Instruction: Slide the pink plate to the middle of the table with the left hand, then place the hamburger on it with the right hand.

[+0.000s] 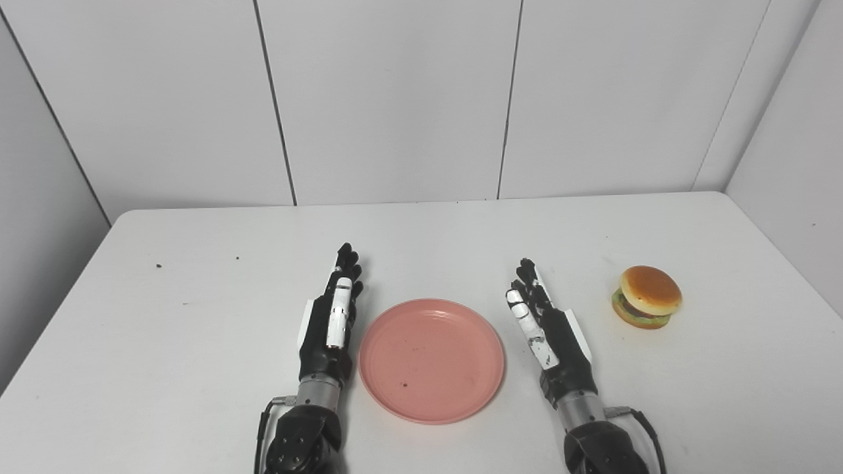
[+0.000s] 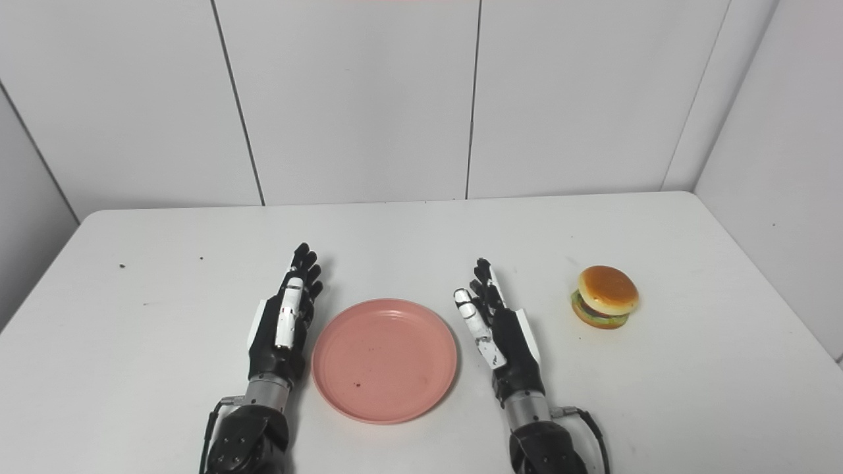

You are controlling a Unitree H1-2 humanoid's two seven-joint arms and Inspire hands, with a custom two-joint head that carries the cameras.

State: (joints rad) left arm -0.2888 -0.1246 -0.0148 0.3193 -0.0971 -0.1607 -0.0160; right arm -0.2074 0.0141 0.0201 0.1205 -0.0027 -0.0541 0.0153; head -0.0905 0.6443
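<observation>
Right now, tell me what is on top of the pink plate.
Nothing sits on the pink plate except a few small dark specks. The hamburger stands apart on the table, right of the right robot hand. The table under the plate is hidden.

The robot's left black-and-white fingered hand [image 1: 332, 316] is held edge-up with its fingers stretched out straight and close together, pointing away from the robot and leaning slightly to the right, its white-topped thumb lying along the upper edge; it holds nothing. Behind it a silver metal wrist cuff [image 1: 319, 390] joins a black forearm [image 1: 303, 440] that comes in from the bottom edge left of centre. The right black-and-white fingered hand [image 1: 544, 324] mirrors it, edge-up, fingers extended and slightly fanned, angled a little to the left, empty. Its own silver wrist cuff [image 1: 581, 408] meets a black forearm [image 1: 602, 449], with a thin black cable looping off the outer side.
</observation>
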